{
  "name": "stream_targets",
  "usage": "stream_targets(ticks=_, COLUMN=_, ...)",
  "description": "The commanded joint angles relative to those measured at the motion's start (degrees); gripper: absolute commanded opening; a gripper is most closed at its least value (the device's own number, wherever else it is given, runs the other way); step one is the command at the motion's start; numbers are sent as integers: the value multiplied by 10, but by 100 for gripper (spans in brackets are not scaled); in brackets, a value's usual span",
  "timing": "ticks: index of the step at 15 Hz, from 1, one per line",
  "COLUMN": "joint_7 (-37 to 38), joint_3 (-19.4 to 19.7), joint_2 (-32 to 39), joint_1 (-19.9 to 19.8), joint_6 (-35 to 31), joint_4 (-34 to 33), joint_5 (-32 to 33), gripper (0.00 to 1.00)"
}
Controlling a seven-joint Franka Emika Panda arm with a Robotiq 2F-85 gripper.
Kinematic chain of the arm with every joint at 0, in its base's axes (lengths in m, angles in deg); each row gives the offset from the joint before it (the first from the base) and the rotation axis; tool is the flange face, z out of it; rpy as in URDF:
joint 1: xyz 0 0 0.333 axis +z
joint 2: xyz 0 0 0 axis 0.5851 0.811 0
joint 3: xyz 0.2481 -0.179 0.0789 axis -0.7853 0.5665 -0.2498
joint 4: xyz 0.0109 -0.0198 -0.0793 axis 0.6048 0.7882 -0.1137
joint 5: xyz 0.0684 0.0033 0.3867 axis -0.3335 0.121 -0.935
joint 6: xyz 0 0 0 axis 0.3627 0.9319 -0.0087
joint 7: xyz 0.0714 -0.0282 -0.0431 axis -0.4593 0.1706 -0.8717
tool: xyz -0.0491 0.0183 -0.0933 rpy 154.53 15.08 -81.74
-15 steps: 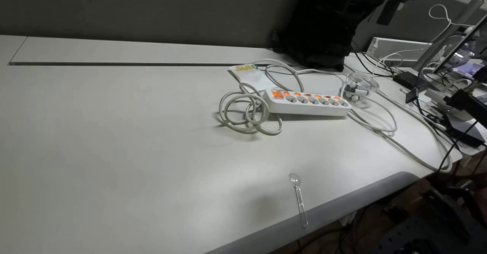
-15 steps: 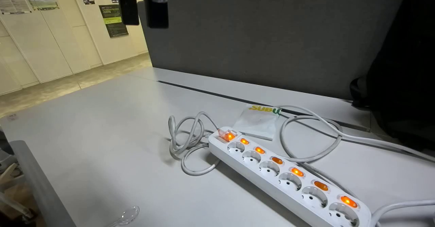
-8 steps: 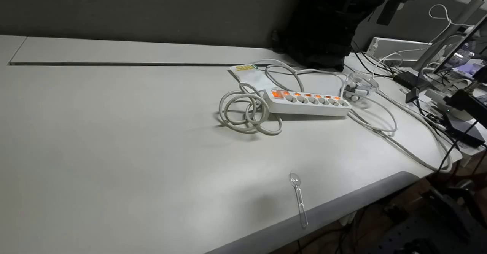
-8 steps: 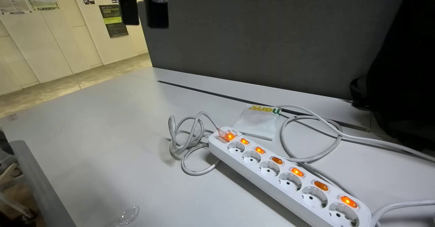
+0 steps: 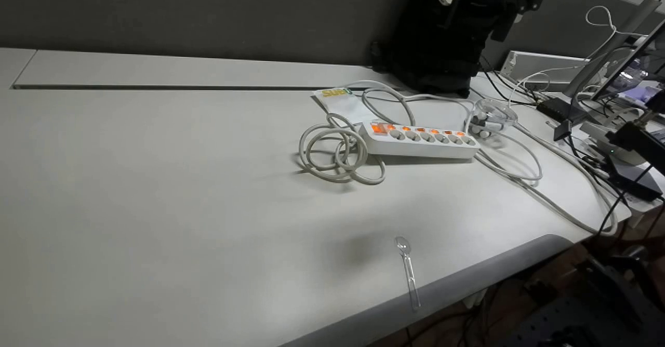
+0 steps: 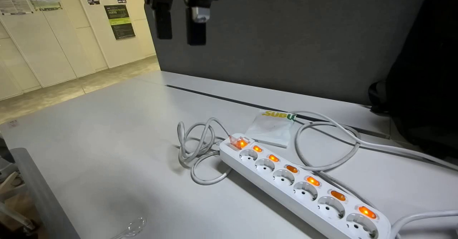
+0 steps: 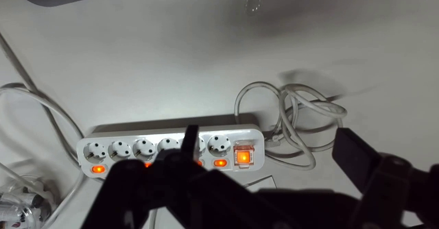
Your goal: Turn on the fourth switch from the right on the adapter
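The adapter, a long white power strip, lies on the table in both exterior views (image 5: pixel 422 148) (image 6: pixel 272 193) and the wrist view (image 7: pixel 258 160). Its white cord is looped beside the end with the large main switch (image 6: pixel 242 143). In an exterior view the fourth switch from the right (image 6: pixel 291 169) looks dark orange, unlit; its neighbours on both sides glow. My gripper is open and empty, high above the table, in an exterior view (image 6: pixel 180 39) and the wrist view (image 7: pixel 268 129). In the wrist view a finger (image 7: pixel 190 140) and its linkage hide several switches.
A clear spoon (image 5: pixel 403 246) lies near the table's front edge. A paper packet (image 6: pixel 272 130) and grey cables (image 6: pixel 327 167) lie behind the adapter. A black backpack (image 5: pixel 426 61) stands against the grey partition (image 6: pixel 268 42). A clear container (image 5: pixel 493 114) stands at the adapter's far end.
My gripper has moved rightward and lower in an exterior view, and leftward and slightly lower in the opposite picture. It stays open. The adapter and its lights look the same.
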Motion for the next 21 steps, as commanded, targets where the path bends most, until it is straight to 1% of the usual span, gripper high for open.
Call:
stream_targets(ticks=1, joint_7=9, joint_3=4, joint_2=87, joint_1=-3, joint_6=13, joint_4=-93, joint_5=-17, gripper=75)
stream_targets(ticks=2, joint_7=8, joint_3=4, joint_2=107, joint_1=-4, joint_6=17, joint_4=-114, joint_5=-20, gripper=69)
stream_targets(ticks=3, joint_7=12, joint_3=4, joint_2=127, joint_1=-5, joint_6=17, joint_4=-136, joint_5=-20, gripper=60)
stream_targets(ticks=7, joint_7=19, joint_3=6, joint_2=195, joint_1=-8, joint_6=19, joint_4=-213, joint_5=-14, gripper=31)
stream_targets(ticks=9, joint_7=15, joint_3=9, joint_2=219, joint_1=-12, joint_6=7, joint_4=-237, joint_5=-15, gripper=19)
stream_targets(ticks=11, joint_7=17, joint_3=13, joint_2=234, joint_1=-17, joint_6=-10, joint_4=-245, joint_5=-11, gripper=5)
stream_targets(ticks=12, joint_7=20, joint_3=16, joint_2=240, joint_1=-19, joint_6=-19, joint_4=-246, joint_5=-7, gripper=1)
stream_targets(ticks=13, joint_7=22, joint_3=20, joint_2=245, joint_1=-21, joint_6=-32, joint_4=-243, joint_5=-4, gripper=0)
stream_targets(ticks=15, joint_7=26, joint_3=27, joint_2=248, joint_1=-28, joint_6=-66, joint_4=-232, joint_5=-5, gripper=0)
stream_targets(ticks=18, joint_7=31, joint_3=38, joint_2=257, joint_1=-40, joint_6=-140, joint_4=-214, joint_5=-11, gripper=0)
stream_targets(ticks=19, joint_7=32, joint_3=41, joint_2=262, joint_1=-44, joint_6=-153, joint_4=-212, joint_5=-10, gripper=0)
stream_targets(ticks=20, joint_7=31, joint_3=43, joint_2=266, joint_1=-48, joint_6=-151, joint_4=-213, joint_5=-12, gripper=0)
stream_targets(ticks=21, joint_7=10, joint_3=36, joint_2=266, joint_1=-48, joint_6=-140, joint_4=-219, joint_5=-10, gripper=1)
